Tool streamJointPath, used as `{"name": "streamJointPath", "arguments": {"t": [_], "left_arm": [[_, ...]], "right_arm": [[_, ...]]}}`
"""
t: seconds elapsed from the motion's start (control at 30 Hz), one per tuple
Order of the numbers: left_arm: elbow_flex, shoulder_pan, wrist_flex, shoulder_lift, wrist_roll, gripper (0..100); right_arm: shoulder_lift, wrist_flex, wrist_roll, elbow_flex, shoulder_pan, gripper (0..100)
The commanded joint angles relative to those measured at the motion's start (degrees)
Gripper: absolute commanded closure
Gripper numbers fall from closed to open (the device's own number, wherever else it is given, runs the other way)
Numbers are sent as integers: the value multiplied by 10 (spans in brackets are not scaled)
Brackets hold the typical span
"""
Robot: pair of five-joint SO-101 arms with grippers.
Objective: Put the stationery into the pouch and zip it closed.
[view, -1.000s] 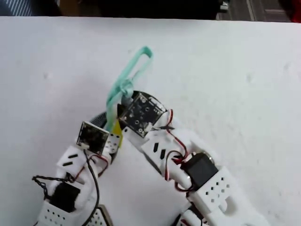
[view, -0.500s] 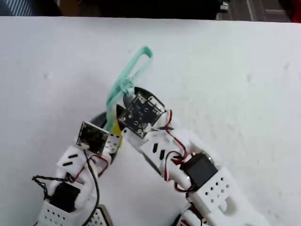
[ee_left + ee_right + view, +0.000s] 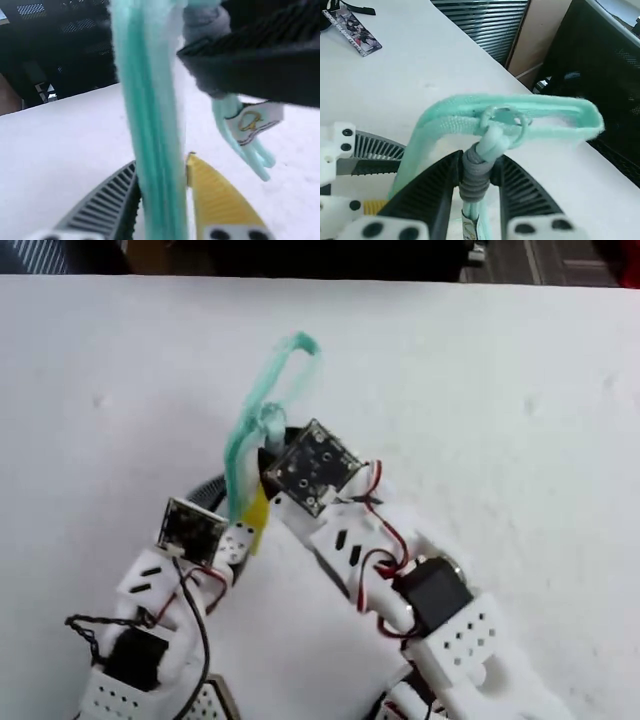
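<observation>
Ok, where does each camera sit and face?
High view: fixed overhead, facing down at the table; left arm and right arm show.
Left wrist view: on the left arm, facing along the left tool, clamping the pouch.
Right wrist view: on the right arm, facing along the right tool, shut on the zip pull.
Both wrist views share the pouch.

- Pouch [image 3: 545, 107]: mint-green woven cloth, matt, slightly fuzzy at the edges.
- Zip pull [image 3: 476, 176]: grey wound cord, matt.
- Ring [image 3: 506, 116]: mint-green, like the pouch.
- Right gripper [image 3: 477, 165]: black plastic, matt, ribbed inner faces.
- Left gripper [image 3: 162, 175]: matt ribbed plastic, one finger grey, one yellow.
- Table [image 3: 480, 370]: white, matt, faintly grainy.
</observation>
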Motion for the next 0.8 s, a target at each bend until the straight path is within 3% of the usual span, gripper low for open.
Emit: {"name": "streamJointPath", "arguments": {"t": [0.0,0.2,0.3,0.57,0.77], "left_arm": [[-49,-22,1,-7,35,759],[-119,5,35,-7,45,762],[-123,29,36,-7,45,768],[-124,48,33,-7,40,984],[-122,50,35,-7,40,979]], "right_arm": [[-25,44,7,-74,7,981],[-2,101,16,-136,-29,981],[17,142,90,-174,-70,981],[80,291,115,-362,-90,981],[125,371,115,-493,-83,981]]}}
